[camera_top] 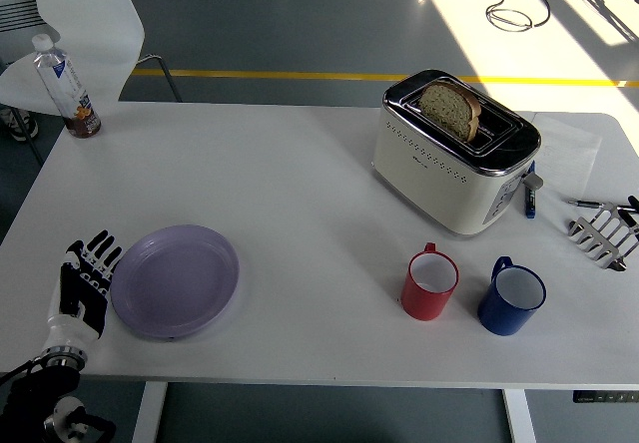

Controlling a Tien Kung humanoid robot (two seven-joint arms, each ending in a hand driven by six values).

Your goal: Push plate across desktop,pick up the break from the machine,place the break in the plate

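You are looking at a lab or workshop hall: grey floor with a yellow painted line [300,75], loose black cables [514,9], a white plastic chair [85,14].

I have one view only, from my head camera, set high on my side of the table [300,144] and tilted forward and down; the near edge runs along the bottom, the far edge crosses the upper third, with grey floor [260,24] beyond it; the whole tabletop fits in, so nothing is seen close; my left hand [84,285] enters at the lower left corner.
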